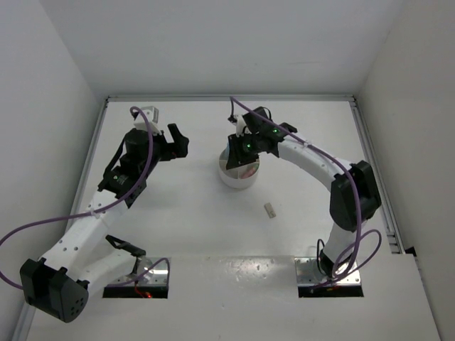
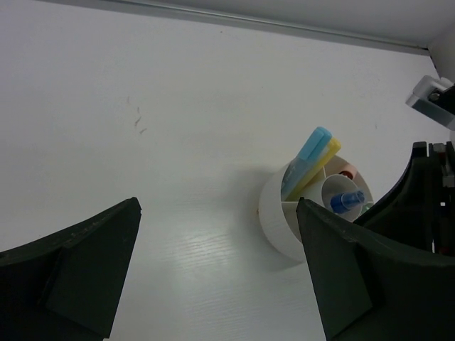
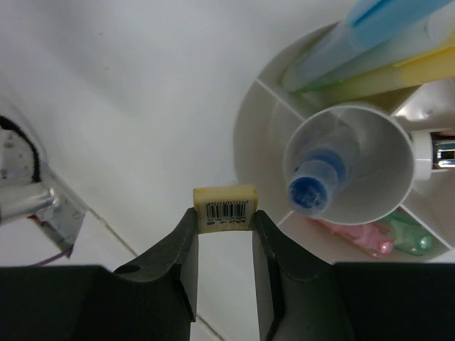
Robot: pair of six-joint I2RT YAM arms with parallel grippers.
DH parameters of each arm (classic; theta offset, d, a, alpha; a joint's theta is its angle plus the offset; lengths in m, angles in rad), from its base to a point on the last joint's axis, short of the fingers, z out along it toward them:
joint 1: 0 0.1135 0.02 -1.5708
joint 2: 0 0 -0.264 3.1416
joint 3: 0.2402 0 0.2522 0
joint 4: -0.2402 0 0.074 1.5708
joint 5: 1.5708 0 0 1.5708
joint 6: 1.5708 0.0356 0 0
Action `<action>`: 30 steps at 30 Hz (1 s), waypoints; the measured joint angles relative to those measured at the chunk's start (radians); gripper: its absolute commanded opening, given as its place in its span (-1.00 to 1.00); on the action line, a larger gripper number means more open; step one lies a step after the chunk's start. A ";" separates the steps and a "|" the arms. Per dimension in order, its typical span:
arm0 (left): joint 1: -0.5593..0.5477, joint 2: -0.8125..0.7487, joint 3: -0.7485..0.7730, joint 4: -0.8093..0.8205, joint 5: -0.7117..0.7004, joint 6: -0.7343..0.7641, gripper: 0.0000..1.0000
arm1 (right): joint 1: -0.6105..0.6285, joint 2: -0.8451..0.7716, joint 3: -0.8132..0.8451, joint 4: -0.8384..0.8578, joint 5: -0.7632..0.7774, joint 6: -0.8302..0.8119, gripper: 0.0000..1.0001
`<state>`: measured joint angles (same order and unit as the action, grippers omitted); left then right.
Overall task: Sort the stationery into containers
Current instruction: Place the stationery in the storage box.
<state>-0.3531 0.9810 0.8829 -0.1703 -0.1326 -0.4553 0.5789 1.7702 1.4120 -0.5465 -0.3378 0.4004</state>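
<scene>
Tan eraser [image 3: 225,208] sat clamped in the right pincer [image 3: 223,224], seemingly just beside the organiser [image 3: 259,142]. Next it needed shifting over a free wedge and dropping, while the left pincer [image 2: 218,206] gaped idle.

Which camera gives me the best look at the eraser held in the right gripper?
Right wrist: the tan eraser, barcode label facing the camera, sits pinched in the right gripper. In the top external view it cannot be made out beneath the arm. The left wrist view shows the organiser but no eraser.
</scene>
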 measured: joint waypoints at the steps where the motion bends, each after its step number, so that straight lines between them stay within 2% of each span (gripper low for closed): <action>1: 0.000 0.000 0.000 0.000 0.000 0.002 0.94 | 0.003 0.009 0.000 0.000 0.016 0.001 -1.00; 13: 0.000 0.000 0.000 0.000 -0.002 0.002 0.94 | 0.026 0.062 0.000 -0.005 0.121 0.016 -1.00; 16: 0.000 0.000 0.000 0.000 -0.002 0.002 0.94 | 0.028 0.064 0.000 -0.005 0.129 0.019 -0.60; 19: 0.000 0.000 0.000 0.000 -0.002 0.002 0.94 | 0.029 0.064 0.000 -0.005 0.130 0.019 -0.37; 28: 0.000 0.000 0.000 0.000 -0.002 0.002 0.94 | 0.033 0.064 0.000 -0.004 0.139 0.021 -0.28; 30: 0.000 0.000 0.000 0.000 -0.002 0.002 0.94 | 0.033 0.064 0.000 -0.004 0.140 0.023 -0.18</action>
<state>-0.3531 0.9806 0.8829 -0.1707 -0.1349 -0.4530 0.6117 1.8343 1.4120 -0.5507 -0.1982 0.4229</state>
